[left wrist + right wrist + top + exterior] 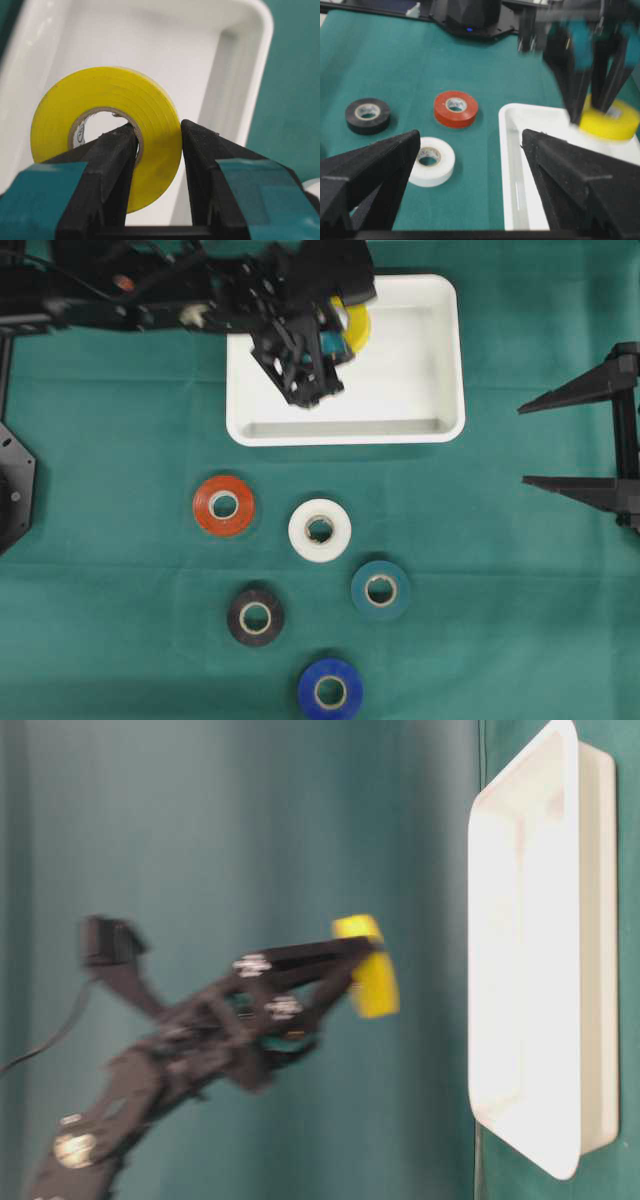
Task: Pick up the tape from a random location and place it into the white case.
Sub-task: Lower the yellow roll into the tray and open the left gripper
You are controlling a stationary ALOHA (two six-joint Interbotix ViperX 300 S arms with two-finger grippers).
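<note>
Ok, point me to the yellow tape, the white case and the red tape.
yellow tape (150,107): left wrist view, on its flat yellow face.
white case (345,432): overhead view, on its near rim.
red tape (205,515): overhead view, on its top face.

Light falls evenly and brightly from above, so the tape rolls on the green surface (120,570) throw only faint, soft shadows in the overhead view. The table-level view is soft throughout, the left arm (190,1040) smeared by motion and the white case (530,950) glaring almost to featureless white. In the right wrist view the left pincer (594,107) and yellow tape (610,122) are blurred, while the near black fingers (370,175) loom large and soft-edged.
</note>
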